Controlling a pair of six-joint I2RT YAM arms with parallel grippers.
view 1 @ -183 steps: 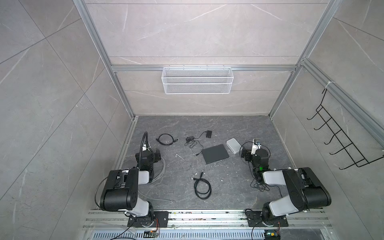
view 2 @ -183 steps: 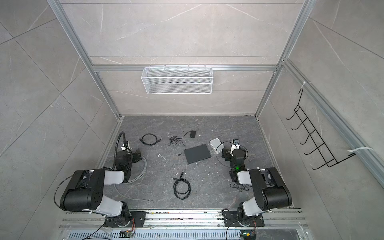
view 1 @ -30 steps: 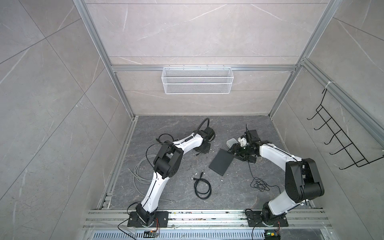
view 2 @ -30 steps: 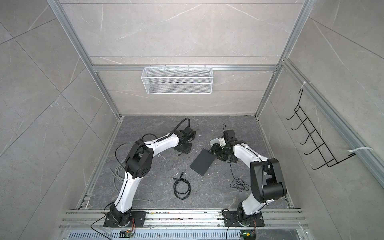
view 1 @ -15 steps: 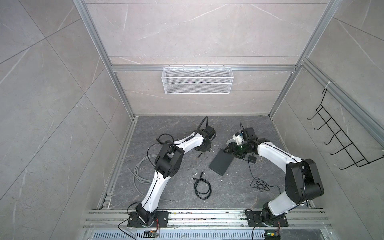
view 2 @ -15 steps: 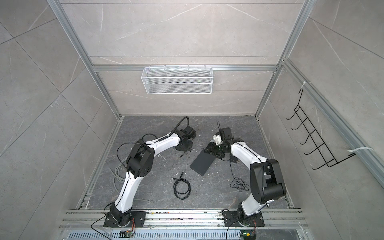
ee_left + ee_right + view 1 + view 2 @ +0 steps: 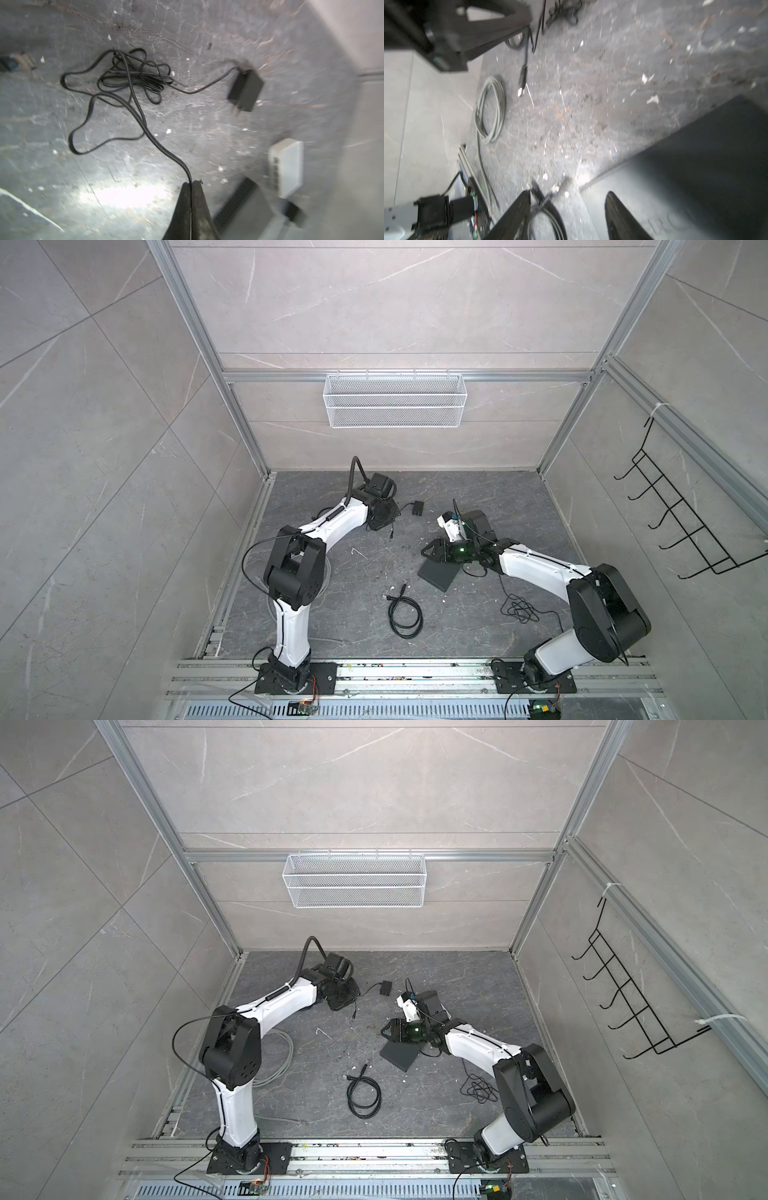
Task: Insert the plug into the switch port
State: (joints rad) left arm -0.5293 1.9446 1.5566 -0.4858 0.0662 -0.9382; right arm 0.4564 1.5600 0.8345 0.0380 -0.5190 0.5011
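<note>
The white switch (image 7: 287, 166) lies on the dark floor, its row of ports along one side; in both top views my right arm hides it. My left gripper (image 7: 191, 183) is shut on a thin black cable (image 7: 145, 126). That cable runs through a tangle to a black power adapter (image 7: 245, 90), (image 7: 417, 508). Its plug (image 7: 522, 80), (image 7: 392, 536) dangles just below the left gripper (image 7: 376, 526), (image 7: 338, 1006). My right gripper (image 7: 566, 197), (image 7: 428, 553), (image 7: 386, 1031) is open and holds nothing. It hovers over the edge of a flat black slab (image 7: 440, 576), (image 7: 695, 166).
A coiled black cable (image 7: 405, 614) lies in the middle front. A grey cable coil (image 7: 274, 1056), (image 7: 490, 108) sits by the left arm's base. A thin black tangle (image 7: 519, 608) lies beside the right arm. A wire basket (image 7: 395, 400) hangs on the back wall, hooks (image 7: 681, 522) on the right wall.
My left gripper has closed on the thin cable. My right gripper has swung left and forward, away from the switch, to above the black slab's edge.
</note>
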